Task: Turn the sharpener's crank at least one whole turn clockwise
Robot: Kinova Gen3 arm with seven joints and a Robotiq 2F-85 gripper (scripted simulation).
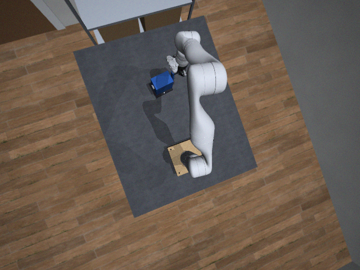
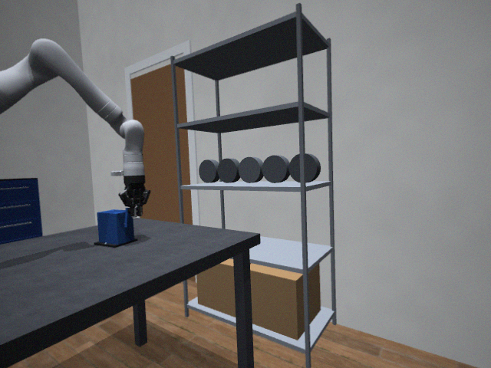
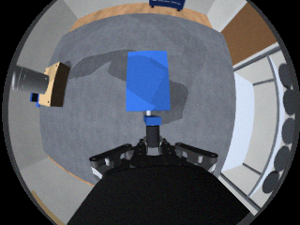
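The blue pencil sharpener (image 1: pixel 162 82) stands on the dark table; it also shows in the exterior view (image 2: pixel 114 227) and the wrist view (image 3: pixel 149 81). Its crank arm is on the side facing right in the overhead view. In the wrist view the dark knob (image 3: pixel 152 131) sits straight below the camera, just this side of the blue crank arm (image 3: pixel 152 119). My gripper (image 3: pixel 152 141) points down and is shut on the knob near the top of its circle. It shows in the exterior view (image 2: pixel 135 208) right beside the sharpener's top edge and in the overhead view (image 1: pixel 179 70), partly hidden by the arm.
The arm's wooden base plate (image 1: pixel 181 158) is at the near end of the table. A metal shelf rack (image 2: pixel 258 174) with several dark discs (image 2: pixel 259 168) and a cardboard box (image 2: pixel 258 294) stands beyond the table's edge. A blue cabinet (image 2: pixel 19 209) is by the wall.
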